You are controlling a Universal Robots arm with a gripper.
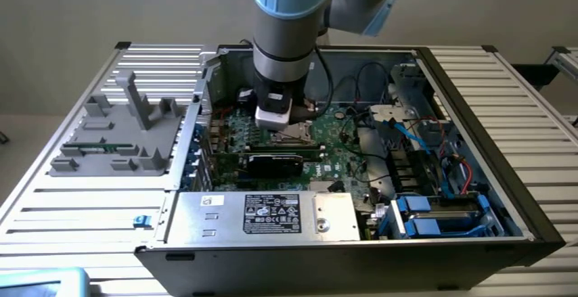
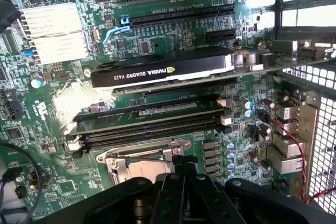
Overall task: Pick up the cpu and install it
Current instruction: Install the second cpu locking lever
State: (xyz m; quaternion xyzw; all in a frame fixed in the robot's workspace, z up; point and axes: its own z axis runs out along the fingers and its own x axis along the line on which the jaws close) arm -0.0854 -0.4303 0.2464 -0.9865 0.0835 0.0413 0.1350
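Now the gripper [image 2: 184, 169] hung low over the socket [image 2: 142, 163] at the board's centre, fingers pinched shut; cpu not made out (maybe between them). Best seated level, corners matched to the frame, graphics card [image 2: 163, 69] at 12 o'clock.

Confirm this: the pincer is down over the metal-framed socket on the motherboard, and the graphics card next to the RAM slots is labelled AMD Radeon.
One thing is wrong: the label. In the wrist view the graphics card reads NVIDIA Quadro K620, not AMD Radeon. The rest holds: the pincer is down over the metal-framed socket on the motherboard, and the card lies beside the RAM slots.
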